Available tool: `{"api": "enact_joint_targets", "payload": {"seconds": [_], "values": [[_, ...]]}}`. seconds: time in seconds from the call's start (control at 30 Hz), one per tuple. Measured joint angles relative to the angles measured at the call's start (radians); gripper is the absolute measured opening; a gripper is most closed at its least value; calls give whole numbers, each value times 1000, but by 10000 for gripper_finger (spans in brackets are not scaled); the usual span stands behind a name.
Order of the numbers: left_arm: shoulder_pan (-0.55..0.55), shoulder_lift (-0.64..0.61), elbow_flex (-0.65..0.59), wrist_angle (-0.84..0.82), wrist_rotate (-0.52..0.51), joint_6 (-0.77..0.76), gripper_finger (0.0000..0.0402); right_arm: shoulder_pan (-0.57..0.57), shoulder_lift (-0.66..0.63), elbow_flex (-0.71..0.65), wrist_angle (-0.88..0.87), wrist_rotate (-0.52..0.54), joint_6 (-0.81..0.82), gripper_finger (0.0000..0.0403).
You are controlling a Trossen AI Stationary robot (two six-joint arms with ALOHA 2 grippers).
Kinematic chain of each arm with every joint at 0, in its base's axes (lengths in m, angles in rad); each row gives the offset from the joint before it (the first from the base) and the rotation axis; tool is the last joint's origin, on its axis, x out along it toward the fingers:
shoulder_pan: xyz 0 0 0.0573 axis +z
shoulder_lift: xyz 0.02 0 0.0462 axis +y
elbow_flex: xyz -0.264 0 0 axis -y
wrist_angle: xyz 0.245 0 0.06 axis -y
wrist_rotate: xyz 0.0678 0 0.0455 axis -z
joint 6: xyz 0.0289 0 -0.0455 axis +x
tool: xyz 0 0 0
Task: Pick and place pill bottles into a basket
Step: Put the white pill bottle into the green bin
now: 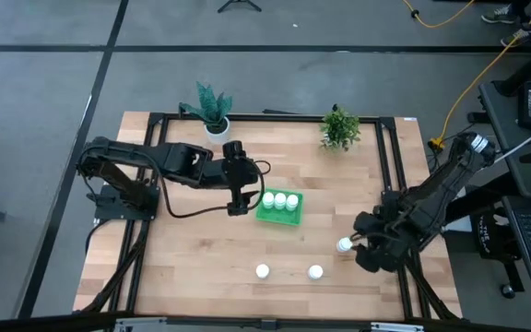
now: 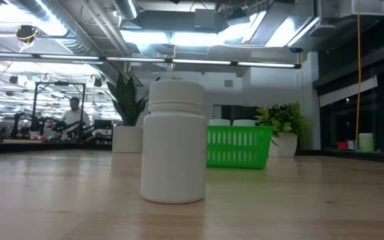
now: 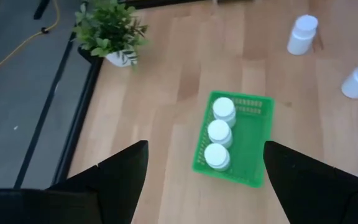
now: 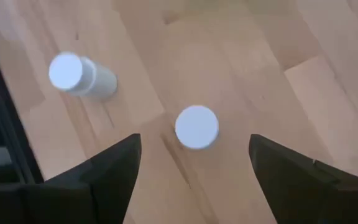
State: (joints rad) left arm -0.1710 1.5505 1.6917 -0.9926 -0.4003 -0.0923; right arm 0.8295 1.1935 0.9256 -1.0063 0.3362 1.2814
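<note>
Wooden table (image 1: 201,258), black frame around it, is carrying everything. Both dark arms are reaching inward over it.

Left arm (image 1: 146,166) is stretching from the left edge toward the table's middle. Left gripper (image 1: 239,195) is hanging high above the table, to the left of the basket; the left wrist view is showing its fingers (image 3: 114,171) spread wide apart with nothing between them, basket below and ahead.

Right arm (image 1: 431,198) is leaning in from the right edge. Right gripper (image 1: 362,251) is hovering above the bottle at the table's right side; in the right wrist view the fingers (image 4: 114,165) are standing apart on either side of that bottle's cap, well above it, not touching.

Two potted plants are sitting at the far edge: one in a white pot (image 1: 212,112), one bushier (image 1: 339,127).

Basket (image 1: 267,218), bright green, is lying near the table centre. Three bottles (image 1: 280,200) are standing upright inside it in one row, caps up, touching or nearly touching each other.

Three bottles are standing outside the basket, all upright on bare wood: one under the right gripper (image 1: 344,245), one near the front edge (image 1: 315,272), one left of that (image 1: 262,271). The front pair are well apart from the basket.

Low view: one bottle (image 2: 173,141) is filling the foreground, basket (image 2: 239,147) behind it.
</note>
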Motion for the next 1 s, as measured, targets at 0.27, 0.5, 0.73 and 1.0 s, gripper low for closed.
{"api": "enact_joint_targets", "payload": {"seconds": [0.27,0.5,0.73,1.0], "values": [[-36,0,0,-22,3,10,310,-78,25,-15,59,-35,-2,323],[-73,0,0,-64,2,10,310,-108,106,-15,60,-88,-2,324],[-84,0,0,-76,2,13,310,-111,187,-15,65,-104,-2,324],[-84,0,0,-79,1,25,310,-114,254,-15,83,-128,-5,324]]}}
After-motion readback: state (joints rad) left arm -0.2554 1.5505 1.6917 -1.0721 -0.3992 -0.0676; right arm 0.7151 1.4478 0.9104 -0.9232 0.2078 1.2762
